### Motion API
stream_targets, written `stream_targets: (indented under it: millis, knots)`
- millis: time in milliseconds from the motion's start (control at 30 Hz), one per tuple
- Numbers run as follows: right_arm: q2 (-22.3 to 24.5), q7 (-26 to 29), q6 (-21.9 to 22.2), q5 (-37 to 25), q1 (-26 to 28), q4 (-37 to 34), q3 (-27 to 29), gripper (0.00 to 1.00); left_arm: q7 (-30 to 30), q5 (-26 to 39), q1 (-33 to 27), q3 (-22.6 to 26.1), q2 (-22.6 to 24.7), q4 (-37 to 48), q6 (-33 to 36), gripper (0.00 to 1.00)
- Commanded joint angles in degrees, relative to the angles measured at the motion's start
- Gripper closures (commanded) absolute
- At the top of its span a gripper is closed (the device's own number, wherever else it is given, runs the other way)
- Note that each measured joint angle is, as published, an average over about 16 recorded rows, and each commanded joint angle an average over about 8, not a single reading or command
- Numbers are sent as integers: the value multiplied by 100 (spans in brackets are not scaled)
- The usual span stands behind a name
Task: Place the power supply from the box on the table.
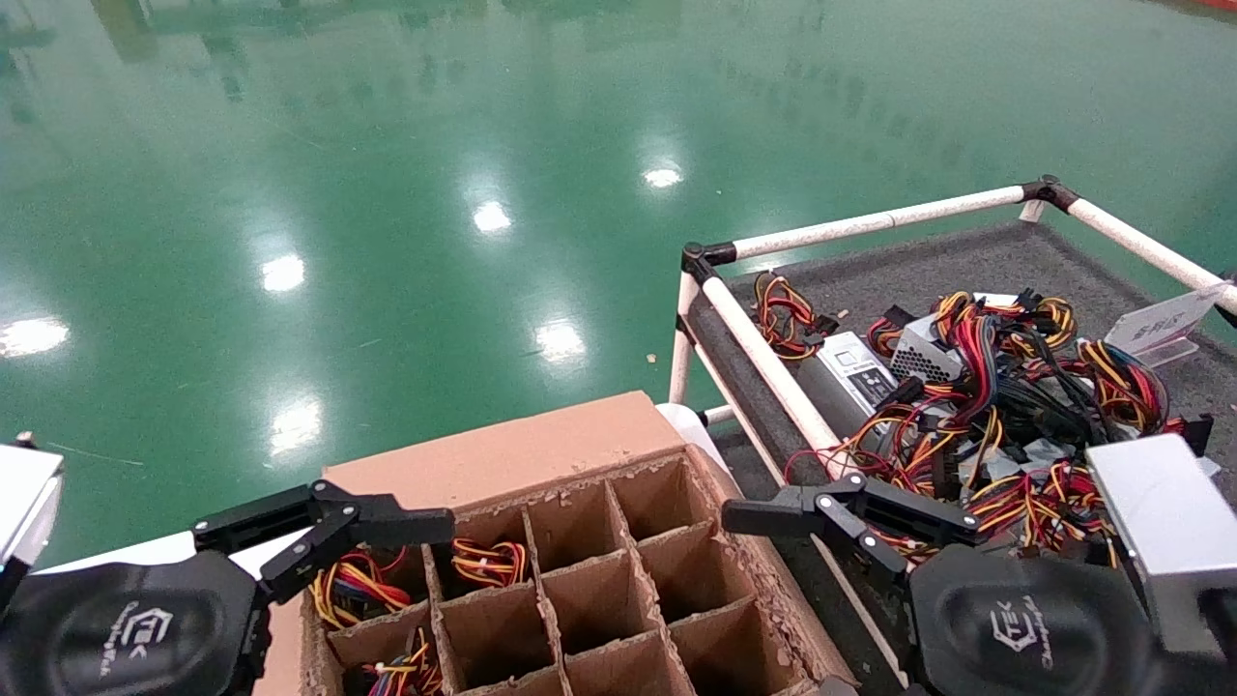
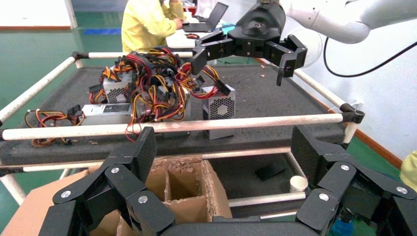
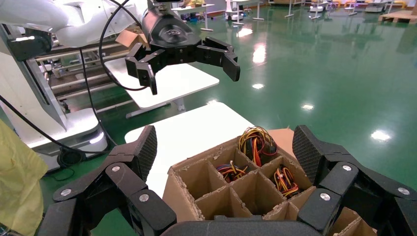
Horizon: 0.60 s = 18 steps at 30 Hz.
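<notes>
power supply (image 1: 926, 360) | flat on table (image 1: 976, 266) | vent side toward box (image 1: 618, 580)

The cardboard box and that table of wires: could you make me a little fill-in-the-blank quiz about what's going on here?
1. The box is split by dividers into square ____.
2. Both hands, left hand and right hand, are ____ and hold nothing.
3. The wired units already unloaded lie piled on the ____.
4. Wire bundles show only in cells on the robot's ____ side.

Missing words: cells; open; table; left
</notes>
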Motion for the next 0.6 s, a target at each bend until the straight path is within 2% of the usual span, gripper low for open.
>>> stream_targets:
  millis: [33, 233, 267, 300, 500, 533, 600]
  knots:
    - [0, 0, 0, 0, 0, 0, 0, 0, 0, 0, 0, 0, 0, 0, 0, 0]
    - [0, 0, 0, 0, 0, 0, 0, 0, 0, 0, 0, 0, 0, 0, 0, 0]
    - [0, 0, 0, 0, 0, 0, 0, 0, 0, 0, 0, 0, 0, 0, 0, 7]
    - [0, 0, 0, 0, 0, 0, 0, 0, 0, 0, 0, 0, 0, 0, 0, 18]
    - [0, 0, 0, 0, 0, 0, 0, 0, 0, 0, 0, 0, 0, 0, 0, 93]
    - [0, 0, 0, 0, 0, 0, 0, 0, 0, 0, 0, 0, 0, 0, 0, 99]
    - [0, 0, 0, 0, 0, 0, 0, 0, 0, 0, 0, 0, 0, 0, 0, 100]
